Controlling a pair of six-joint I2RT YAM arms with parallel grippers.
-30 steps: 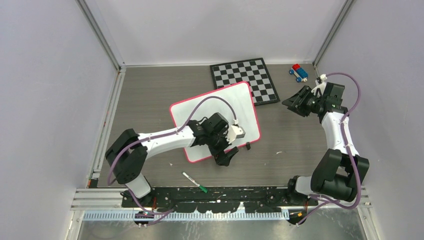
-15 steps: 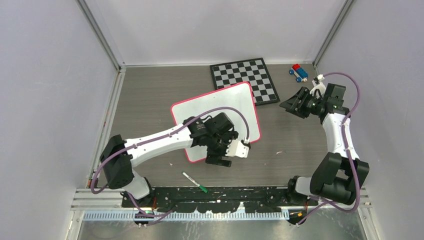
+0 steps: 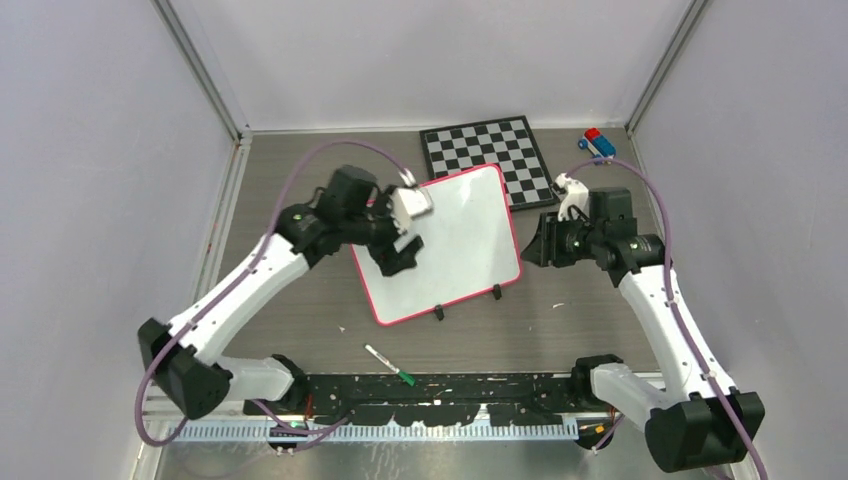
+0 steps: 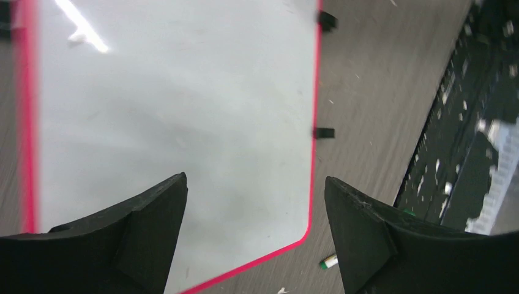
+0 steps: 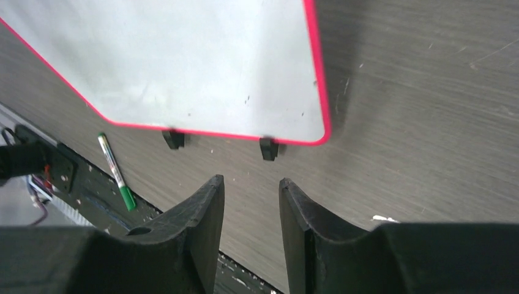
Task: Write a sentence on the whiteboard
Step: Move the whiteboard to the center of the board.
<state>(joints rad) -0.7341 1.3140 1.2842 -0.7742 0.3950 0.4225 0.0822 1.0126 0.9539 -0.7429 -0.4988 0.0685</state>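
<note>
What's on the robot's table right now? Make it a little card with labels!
Whiteboard: pink-red frame, lying on the table, no writing showing
Marker: white with a green end, lying near the arms' bases, not held
Left gripper: open, empty, above the whiteboard
Right gripper: open, empty, beside the whiteboard's right edge
Chequered board: at the far side
Toy blocks: red and blue, far right corner

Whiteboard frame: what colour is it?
The frame is pink-red; the right wrist view shows it best.
</note>
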